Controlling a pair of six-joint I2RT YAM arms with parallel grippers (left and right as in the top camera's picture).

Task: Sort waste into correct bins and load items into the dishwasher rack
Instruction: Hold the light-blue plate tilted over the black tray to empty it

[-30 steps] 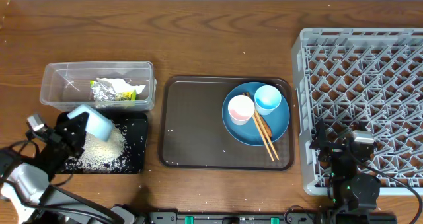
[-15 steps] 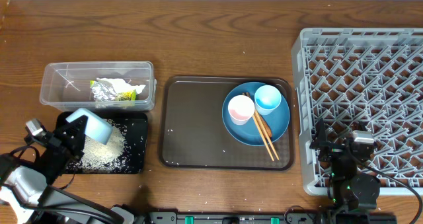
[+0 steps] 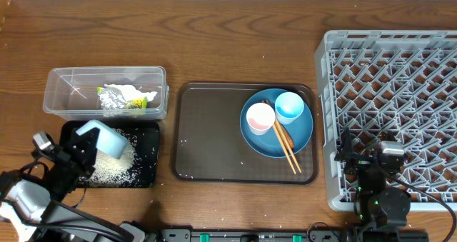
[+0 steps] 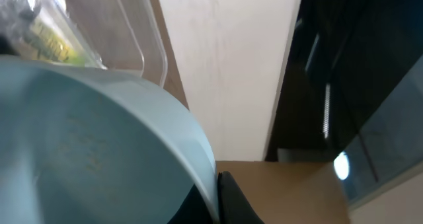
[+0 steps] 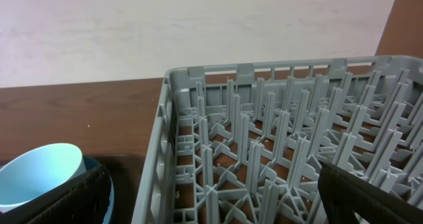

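Across wooden table (image 3: 214, 42), finding sorting partway: left gripper (image 3: 80, 148) clamping tilted bowl (image 3: 103, 136) above rice (image 3: 114, 163) in black tray (image 3: 146, 172), wrapper (image 3: 118, 97) lying in clear tub (image 3: 57, 78); noting plate (image 3: 300, 138), cups (image 3: 289, 107), chopsticks (image 3: 285, 145) waiting on brown tray (image 3: 207, 135), rack (image 3: 400, 71) holding nothing, right gripper (image 5: 211, 187) gaping wide at its near corner.

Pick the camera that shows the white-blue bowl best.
Overhead: the white-blue bowl shows nearly whole, tipped over the black tray and its rice, held by the left claw. Left wrist gives only a close, blurred stretch of its wall. Right wrist misses it.
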